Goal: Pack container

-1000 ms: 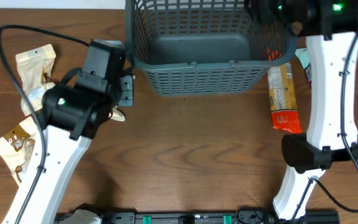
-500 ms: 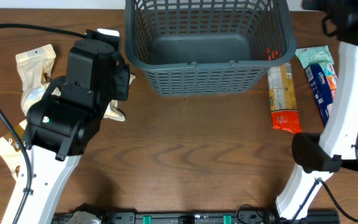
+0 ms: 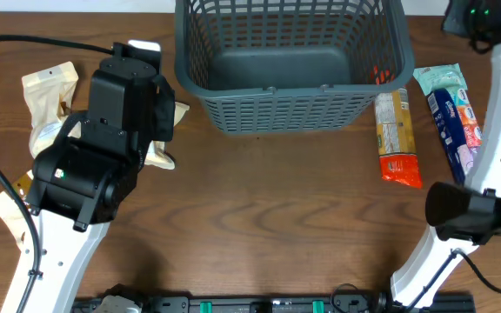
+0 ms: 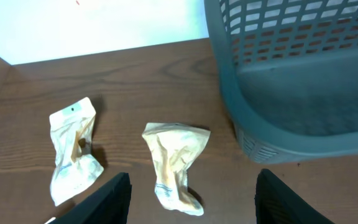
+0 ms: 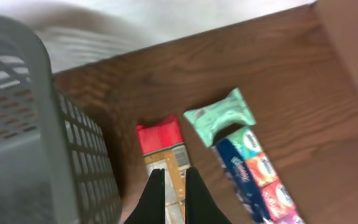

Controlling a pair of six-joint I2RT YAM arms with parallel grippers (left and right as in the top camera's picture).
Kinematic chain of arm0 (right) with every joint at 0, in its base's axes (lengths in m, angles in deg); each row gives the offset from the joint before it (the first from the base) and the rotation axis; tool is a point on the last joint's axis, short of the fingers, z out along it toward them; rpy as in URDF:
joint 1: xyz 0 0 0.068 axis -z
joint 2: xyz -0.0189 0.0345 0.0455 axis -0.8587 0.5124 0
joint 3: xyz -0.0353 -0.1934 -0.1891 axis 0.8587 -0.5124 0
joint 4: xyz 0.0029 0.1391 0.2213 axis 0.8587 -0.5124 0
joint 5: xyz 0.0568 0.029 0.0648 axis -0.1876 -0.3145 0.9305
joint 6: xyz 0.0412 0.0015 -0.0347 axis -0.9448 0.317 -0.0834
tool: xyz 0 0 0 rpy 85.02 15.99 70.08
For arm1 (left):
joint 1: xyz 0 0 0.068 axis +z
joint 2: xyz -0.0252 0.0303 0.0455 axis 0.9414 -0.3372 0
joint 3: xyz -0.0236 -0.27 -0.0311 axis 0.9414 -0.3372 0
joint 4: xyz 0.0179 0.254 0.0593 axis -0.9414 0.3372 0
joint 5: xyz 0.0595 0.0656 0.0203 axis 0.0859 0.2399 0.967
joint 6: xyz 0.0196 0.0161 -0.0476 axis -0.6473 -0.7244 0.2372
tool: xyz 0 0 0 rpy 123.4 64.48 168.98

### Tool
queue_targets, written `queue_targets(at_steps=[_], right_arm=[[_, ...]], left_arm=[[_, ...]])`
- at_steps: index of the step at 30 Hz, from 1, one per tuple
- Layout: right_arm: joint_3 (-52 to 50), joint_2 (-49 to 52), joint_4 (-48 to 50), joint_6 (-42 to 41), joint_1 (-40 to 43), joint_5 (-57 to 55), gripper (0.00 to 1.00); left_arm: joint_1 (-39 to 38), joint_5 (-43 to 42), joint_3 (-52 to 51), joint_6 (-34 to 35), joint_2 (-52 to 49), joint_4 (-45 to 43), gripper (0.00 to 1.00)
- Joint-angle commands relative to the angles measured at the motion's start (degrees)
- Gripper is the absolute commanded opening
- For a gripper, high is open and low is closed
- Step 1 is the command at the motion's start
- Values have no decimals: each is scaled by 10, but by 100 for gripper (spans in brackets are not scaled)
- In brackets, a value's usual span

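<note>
The container (image 3: 290, 61), a dark grey lattice basket, stands at the table's far middle; a bit of orange shows through its right wall. My left gripper (image 4: 192, 174) hangs open above a crumpled cream packet (image 4: 176, 165) that lies on the table left of the container (image 4: 303, 81), with neither finger touching it. High over the table's right side, my right gripper (image 5: 174, 169) is shut and holds nothing. Below it lie a yellow-and-red packet (image 5: 163, 146), a green packet (image 5: 219, 118) and a blue tissue pack (image 5: 260, 174), all right of the container (image 5: 36, 137).
More cream packets lie at the left: one (image 3: 50, 87) near the back, another (image 3: 16, 204) toward the front edge. The yellow-and-red packet (image 3: 397, 139) lies close to the container's right front corner. A black cable (image 3: 24, 43) loops over the left side.
My right arm has swung from above the container off to the far right, and its gripper has shut. The left arm shifted slightly left and back over the cream packet.
</note>
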Motion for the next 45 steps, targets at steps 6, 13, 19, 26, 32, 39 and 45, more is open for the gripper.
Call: queue_targets(at_steps=[6, 13, 19, 26, 32, 39, 45], right_arm=[[-113, 2, 73, 25, 1, 57, 1], [-169, 2, 117, 66, -1, 107, 1], [-189, 2, 129, 100, -7, 145, 1], [-190, 2, 131, 124, -14, 183, 1], [-190, 2, 131, 143, -20, 208, 1], [-190, 2, 131, 161, -23, 232, 1], [-190, 2, 131, 176, -30, 242, 1]], left_arm=[[2, 8, 14, -3, 5, 20, 53], [2, 8, 14, -1, 5, 23, 53], [2, 8, 14, -1, 5, 23, 53], [2, 8, 14, -1, 5, 23, 53], [2, 8, 14, -1, 5, 23, 53], [2, 8, 14, -1, 5, 27, 54], [2, 8, 14, -1, 5, 35, 53]])
